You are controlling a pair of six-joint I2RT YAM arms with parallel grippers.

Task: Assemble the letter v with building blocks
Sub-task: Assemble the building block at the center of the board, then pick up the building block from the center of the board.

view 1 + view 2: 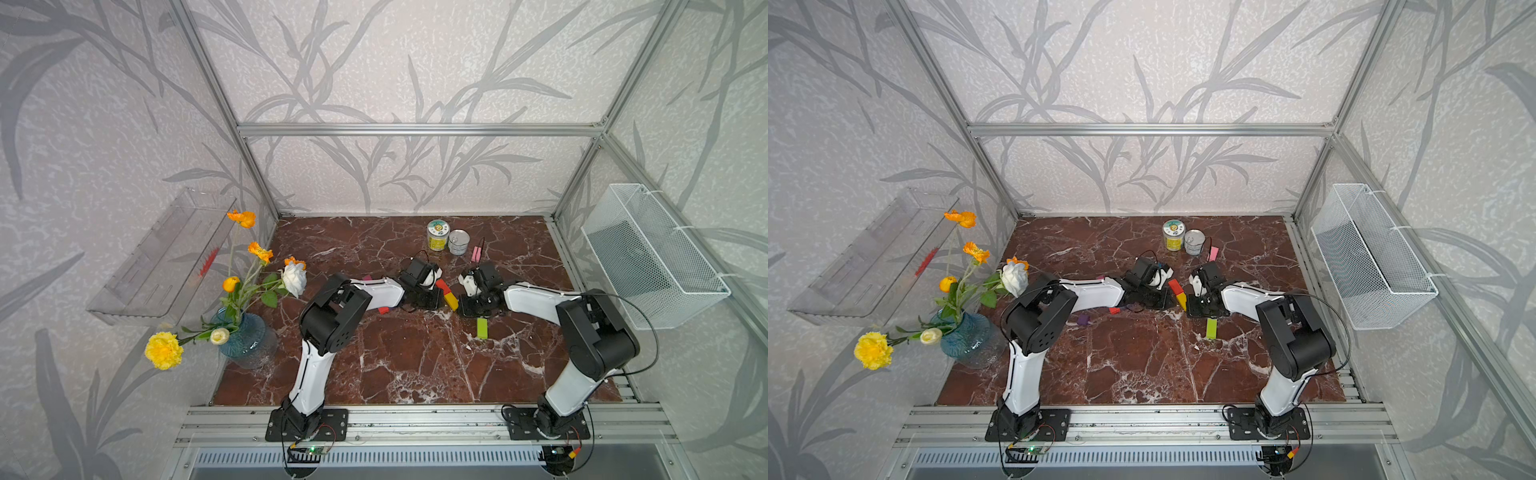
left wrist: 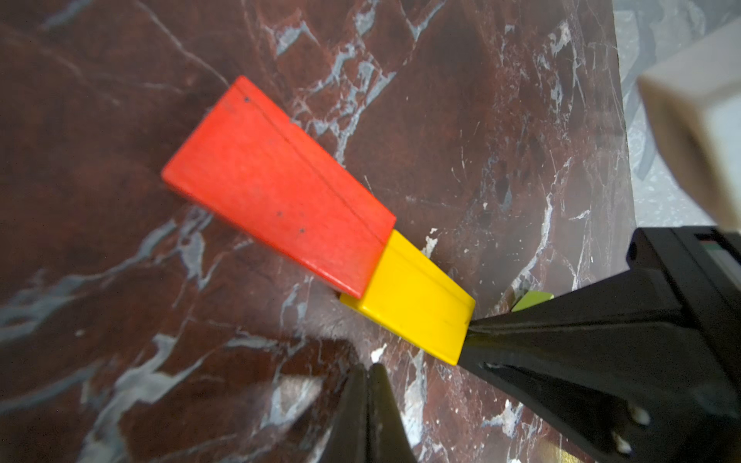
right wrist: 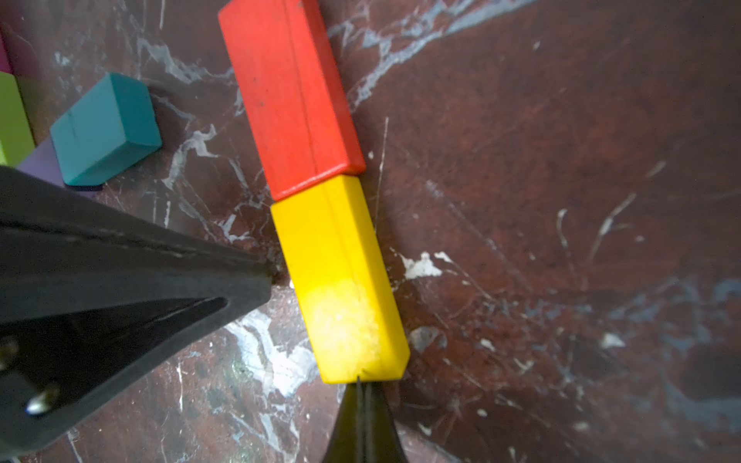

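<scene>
In both top views we see the red block (image 1: pixel 441 285) and yellow block (image 1: pixel 451 302) end to end in the middle, with a lime green block (image 1: pixel 482 328) nearer and apart. Left wrist view: our left gripper (image 2: pixel 367 381) is closed, empty, beside the yellow block. Right wrist view: our right gripper (image 3: pixel 363 391), closed too, touches that block's end.
</scene>
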